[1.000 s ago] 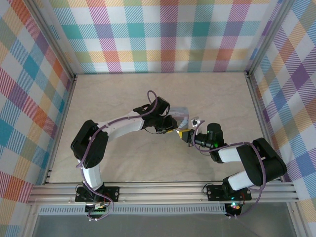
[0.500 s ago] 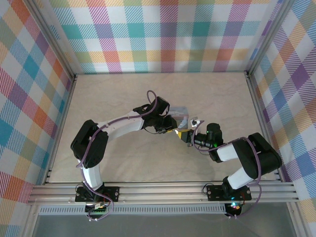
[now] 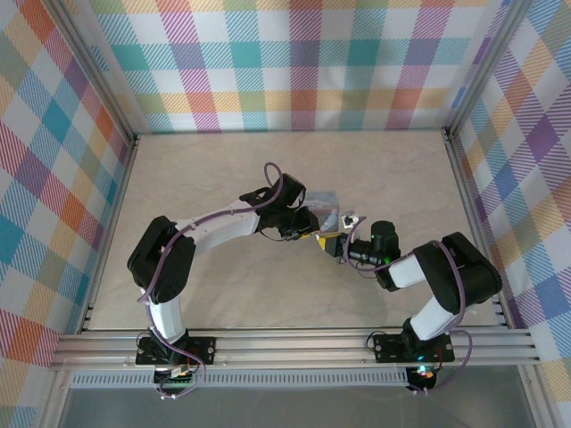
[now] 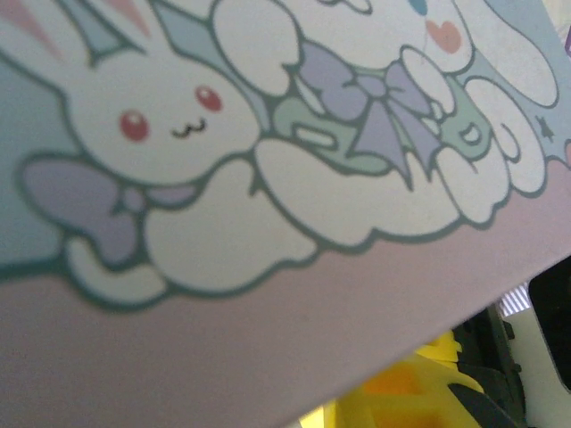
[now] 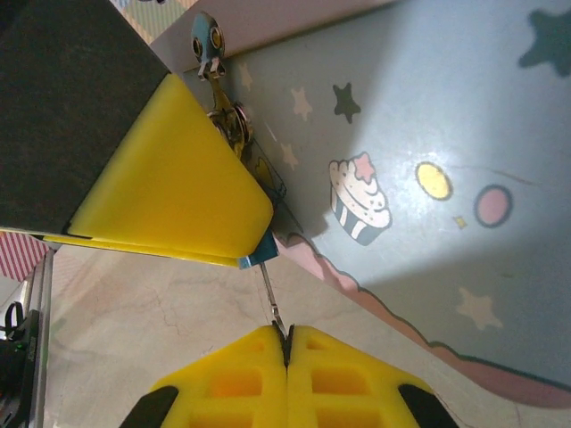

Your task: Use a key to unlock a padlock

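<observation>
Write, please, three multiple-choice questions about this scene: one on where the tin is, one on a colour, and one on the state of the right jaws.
1. The tin stands:
A) against the far wall
B) near the middle of the table, where the two arms meet
C) on the near rail

2. The pads of the right gripper are:
A) red
B) white
C) yellow

3. The right gripper's jaws are:
A) wide open
B) shut on the tin's lid
C) shut on a thin metal key

Answers:
1 B: the top view shows the tin mid-table, by the arm tips.
2 C: the right wrist view shows yellow pads.
3 C: the pads touch, with the key's stem pinched between them.
</observation>
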`<state>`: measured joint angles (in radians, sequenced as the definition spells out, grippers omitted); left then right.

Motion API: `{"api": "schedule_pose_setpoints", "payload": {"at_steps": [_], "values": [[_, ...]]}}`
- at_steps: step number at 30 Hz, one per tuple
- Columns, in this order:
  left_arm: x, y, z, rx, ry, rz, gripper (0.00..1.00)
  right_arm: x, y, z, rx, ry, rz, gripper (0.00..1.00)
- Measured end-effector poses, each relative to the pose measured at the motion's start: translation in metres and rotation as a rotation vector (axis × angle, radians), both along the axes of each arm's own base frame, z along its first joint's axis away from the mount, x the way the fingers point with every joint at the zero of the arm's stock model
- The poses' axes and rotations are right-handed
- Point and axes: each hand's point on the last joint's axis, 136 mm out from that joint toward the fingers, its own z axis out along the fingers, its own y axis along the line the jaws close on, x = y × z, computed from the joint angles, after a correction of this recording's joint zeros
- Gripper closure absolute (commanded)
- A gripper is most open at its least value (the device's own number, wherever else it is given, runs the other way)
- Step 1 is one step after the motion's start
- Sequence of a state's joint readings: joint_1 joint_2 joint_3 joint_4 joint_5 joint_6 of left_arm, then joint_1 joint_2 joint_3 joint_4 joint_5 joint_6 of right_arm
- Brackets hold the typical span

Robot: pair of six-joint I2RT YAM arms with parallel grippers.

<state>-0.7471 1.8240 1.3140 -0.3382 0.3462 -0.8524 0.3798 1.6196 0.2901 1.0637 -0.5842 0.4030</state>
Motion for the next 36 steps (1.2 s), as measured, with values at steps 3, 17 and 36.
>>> {"api": "schedule_pose_setpoints", "payload": {"at_steps": [3,17,36], "values": [[0.001,0.001,0.000,0.003,-0.002,0.003,0.85,0.002,0.001,-0.001,0.002,-0.001,0.005,0.96],[0.003,0.003,-0.001,0.009,-0.008,0.013,0.85,0.004,0.003,0.002,0.002,-0.007,0.008,0.96],[0.007,0.003,0.001,0.011,-0.018,0.021,0.85,0.011,0.003,0.001,-0.070,-0.095,0.018,0.98]]}}
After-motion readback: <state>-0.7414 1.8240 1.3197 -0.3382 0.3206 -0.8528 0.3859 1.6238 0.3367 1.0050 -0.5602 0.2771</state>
